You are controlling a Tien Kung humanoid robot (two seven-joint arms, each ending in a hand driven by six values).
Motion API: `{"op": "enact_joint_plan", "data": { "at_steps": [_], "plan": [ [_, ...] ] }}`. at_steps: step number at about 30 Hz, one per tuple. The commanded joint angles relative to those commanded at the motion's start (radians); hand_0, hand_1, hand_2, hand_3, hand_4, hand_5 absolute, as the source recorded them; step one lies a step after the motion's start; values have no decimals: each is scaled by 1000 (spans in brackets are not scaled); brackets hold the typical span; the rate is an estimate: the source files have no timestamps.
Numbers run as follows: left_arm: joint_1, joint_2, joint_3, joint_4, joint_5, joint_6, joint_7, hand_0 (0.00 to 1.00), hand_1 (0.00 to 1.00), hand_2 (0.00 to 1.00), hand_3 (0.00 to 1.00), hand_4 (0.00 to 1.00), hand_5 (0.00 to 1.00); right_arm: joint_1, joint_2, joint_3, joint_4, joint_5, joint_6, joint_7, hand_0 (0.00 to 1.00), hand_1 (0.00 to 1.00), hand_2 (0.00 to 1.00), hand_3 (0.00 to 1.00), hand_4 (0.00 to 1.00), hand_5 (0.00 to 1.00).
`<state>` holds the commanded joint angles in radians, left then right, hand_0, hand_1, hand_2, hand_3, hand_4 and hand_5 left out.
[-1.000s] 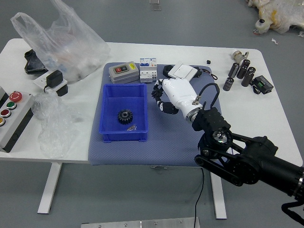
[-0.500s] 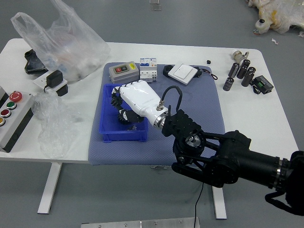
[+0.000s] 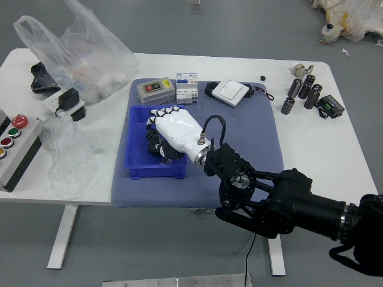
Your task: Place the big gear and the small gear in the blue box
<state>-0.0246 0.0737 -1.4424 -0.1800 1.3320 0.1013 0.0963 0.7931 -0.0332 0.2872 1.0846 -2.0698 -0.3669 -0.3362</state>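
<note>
and the right robot hand (image 3: 178, 128) is over the blue box (image 3: 152, 172), fingers spread, apparently gripping nothing! dark gear (image 3: 153, 141) inside, partly hidden; looks rigid, probably fairly light, best pinched across its toothed rim.

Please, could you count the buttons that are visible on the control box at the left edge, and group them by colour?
Red buttons: 2
Green button: 1
Yellow-orange button: 1
Total in view: 4
</note>
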Motion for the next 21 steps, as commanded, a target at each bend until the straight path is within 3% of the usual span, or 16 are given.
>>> {"op": "enact_joint_plan", "data": {
  "at_steps": [7,11,16,17,21],
  "plan": [
    [0,1,2,0,0,0,-1,639,614,601,650,640,346,-8,-4,-14,-7,4,-5,-11,825,874,912,883,657,223],
    [0,1,2,0,0,0,-1,638,614,601,650,640,345,-24,-11,3,5,1,-32,-9,810,866,906,878,665,226],
    [-1,-1,2,0,-1,0,-1,638,614,601,650,640,345,-77,-51,104,67,16,-82,4,810,866,906,878,665,226],
    [-1,-1,1,0,-1,0,-1,639,614,602,650,640,345,-90,-61,125,81,26,-93,9,759,829,863,862,681,225],
    [-1,0,-4,0,1,0,0,639,614,602,650,640,345,-157,-113,228,146,96,-154,69,759,829,863,862,681,225]
  ]
}}
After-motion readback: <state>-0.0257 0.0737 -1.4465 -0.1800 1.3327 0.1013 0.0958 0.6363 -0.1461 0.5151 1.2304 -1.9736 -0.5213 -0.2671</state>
